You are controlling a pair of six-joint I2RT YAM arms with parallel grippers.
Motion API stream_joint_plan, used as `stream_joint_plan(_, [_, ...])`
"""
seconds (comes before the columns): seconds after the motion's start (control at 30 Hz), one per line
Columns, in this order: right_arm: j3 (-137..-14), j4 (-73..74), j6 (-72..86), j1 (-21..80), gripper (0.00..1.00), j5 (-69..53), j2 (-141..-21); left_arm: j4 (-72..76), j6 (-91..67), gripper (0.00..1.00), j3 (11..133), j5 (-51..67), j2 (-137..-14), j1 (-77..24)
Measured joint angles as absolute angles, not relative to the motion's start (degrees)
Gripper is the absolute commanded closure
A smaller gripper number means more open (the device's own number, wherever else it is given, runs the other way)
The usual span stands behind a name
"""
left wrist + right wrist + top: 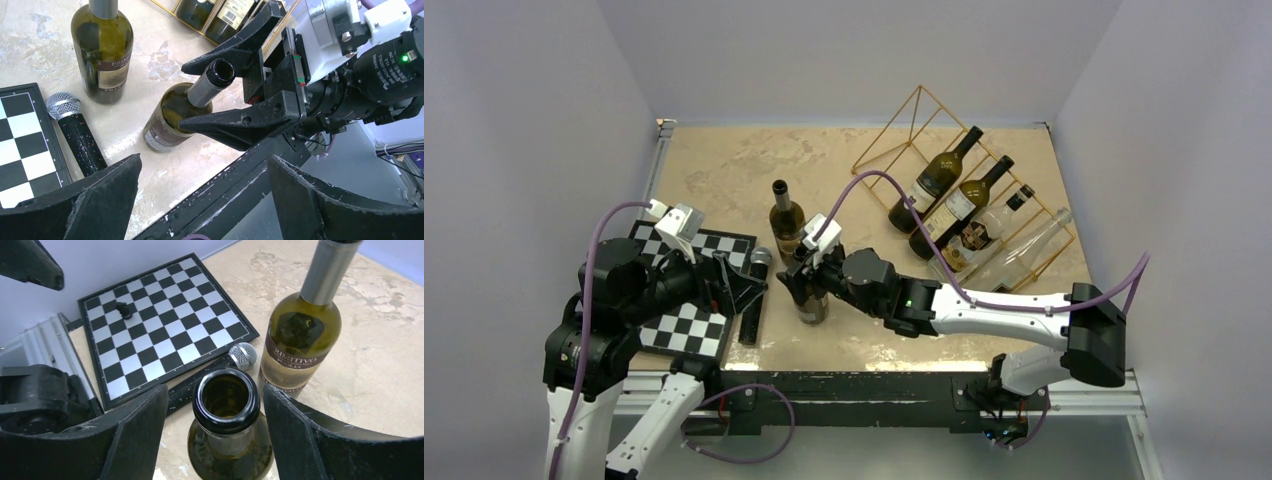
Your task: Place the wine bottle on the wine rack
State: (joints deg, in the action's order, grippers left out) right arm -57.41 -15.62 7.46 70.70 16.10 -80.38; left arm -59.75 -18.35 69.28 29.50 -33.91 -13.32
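A dark green wine bottle point(810, 300) stands upright near the table's front edge, its open mouth showing in the right wrist view point(226, 396). My right gripper point(215, 427) is open, with one finger on each side of the bottle's neck and a gap on both sides; the left wrist view point(222, 82) shows the same. A second green bottle point(786, 218) stands upright just behind it. The gold wire wine rack point(920, 88) sits at the back right with several bottles lying in it. My left gripper point(202, 200) is open and empty over the near table edge, left of the bottle.
A black-and-white chessboard point(686, 328) lies at the front left, partly under my left arm, with a dark piece point(122, 310) on it. A microphone point(760, 262) lies between the board and the bottles. A clear bottle point(1014, 255) fills the rack's nearest slot.
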Motion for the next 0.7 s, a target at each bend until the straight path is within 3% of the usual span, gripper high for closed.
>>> stream_joint_plan(0.23, [-54.41, -20.34, 7.46, 72.10, 0.46, 22.81, -80.44, -59.79, -18.22, 0.01, 69.19, 29.28, -34.00, -13.32])
stream_joint_plan(0.53, [-54.11, -22.55, 5.30, 74.17, 0.97, 28.51, -80.95, -60.05, -18.20, 0.01, 68.77, 28.18, -34.09, -13.32])
stream_joint_plan(0.7, [-54.43, -22.63, 3.64, 75.75, 1.00, 31.09, -81.34, -60.12, -18.20, 0.01, 68.75, 27.86, -34.11, -13.32])
